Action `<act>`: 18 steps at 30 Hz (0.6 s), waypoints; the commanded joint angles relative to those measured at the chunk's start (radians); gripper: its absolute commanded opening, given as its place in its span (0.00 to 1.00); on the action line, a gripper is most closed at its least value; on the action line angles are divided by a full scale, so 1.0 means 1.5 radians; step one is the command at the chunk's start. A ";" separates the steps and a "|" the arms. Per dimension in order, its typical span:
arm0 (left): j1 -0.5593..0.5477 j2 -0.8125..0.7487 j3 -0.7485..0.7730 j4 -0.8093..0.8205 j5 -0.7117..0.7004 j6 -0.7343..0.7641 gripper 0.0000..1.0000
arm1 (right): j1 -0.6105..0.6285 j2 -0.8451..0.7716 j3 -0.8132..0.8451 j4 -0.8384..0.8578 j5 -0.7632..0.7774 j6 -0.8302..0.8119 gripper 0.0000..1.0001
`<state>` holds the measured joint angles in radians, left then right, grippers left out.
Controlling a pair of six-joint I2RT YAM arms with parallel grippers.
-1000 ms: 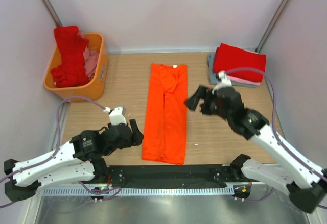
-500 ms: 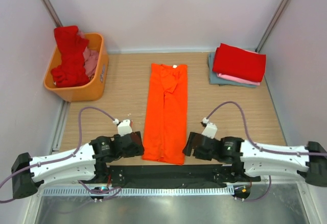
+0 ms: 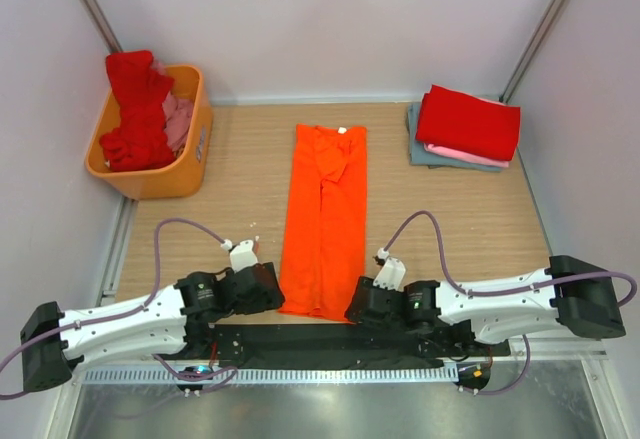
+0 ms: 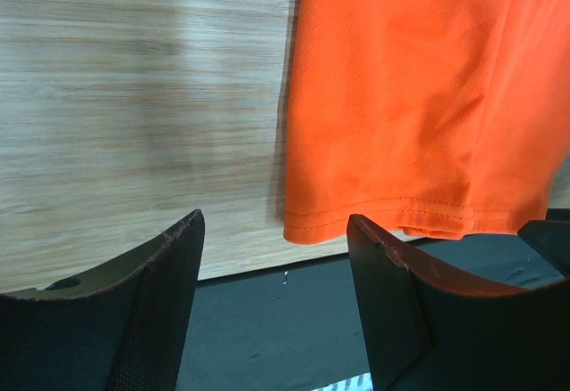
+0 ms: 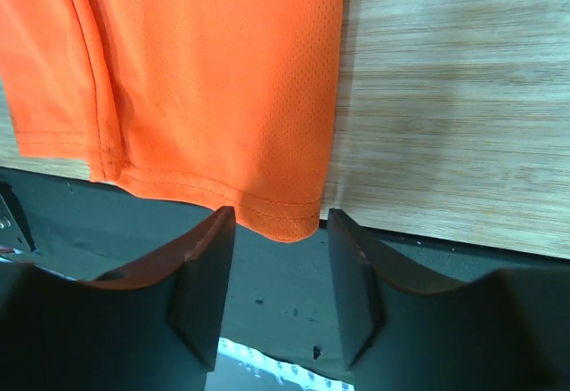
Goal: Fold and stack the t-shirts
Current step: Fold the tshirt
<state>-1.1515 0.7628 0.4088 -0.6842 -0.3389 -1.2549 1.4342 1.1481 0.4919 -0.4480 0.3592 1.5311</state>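
A bright orange t-shirt [image 3: 325, 214], folded into a long narrow strip, lies flat in the middle of the table with its white neck label at the far end. My left gripper [image 3: 270, 289] is open, low at the near left corner of the hem [image 4: 356, 222]. My right gripper [image 3: 360, 304] is open, low at the near right corner of the hem [image 5: 285, 222]. Neither holds cloth. In the right wrist view the hem corner lies just ahead of the gap between my fingers [image 5: 200, 275]. A folded stack with a red shirt [image 3: 468, 121] on top sits at the back right.
An orange plastic basket [image 3: 193, 164] at the back left holds red [image 3: 135, 109] and pink [image 3: 178, 119] shirts. A dark strip [image 3: 320, 339] runs along the table's near edge under both grippers. Grey walls close in both sides and the back.
My right arm swung from the middle right of the table down to the shirt's near right hem corner. My left gripper came down at the near left hem corner.
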 commanded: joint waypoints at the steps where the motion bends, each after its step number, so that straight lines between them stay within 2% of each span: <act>1: 0.001 -0.009 -0.004 0.025 -0.001 -0.013 0.66 | 0.004 -0.001 -0.006 0.014 0.037 0.036 0.49; 7: 0.002 -0.007 -0.006 0.030 0.003 -0.014 0.64 | 0.013 -0.005 -0.023 0.026 0.036 0.055 0.40; 8: 0.002 -0.006 -0.009 0.033 0.005 -0.014 0.64 | 0.016 -0.001 -0.026 0.030 0.033 0.057 0.35; 12: 0.001 -0.007 -0.017 0.047 0.011 -0.018 0.61 | 0.018 0.009 -0.030 0.034 0.032 0.058 0.22; 18: -0.004 -0.006 -0.034 0.067 0.021 -0.031 0.58 | 0.018 -0.033 -0.039 0.012 0.051 0.062 0.08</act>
<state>-1.1519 0.7570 0.3702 -0.6319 -0.3103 -1.2778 1.4551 1.1389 0.4404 -0.4149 0.3683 1.6035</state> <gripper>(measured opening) 0.582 0.094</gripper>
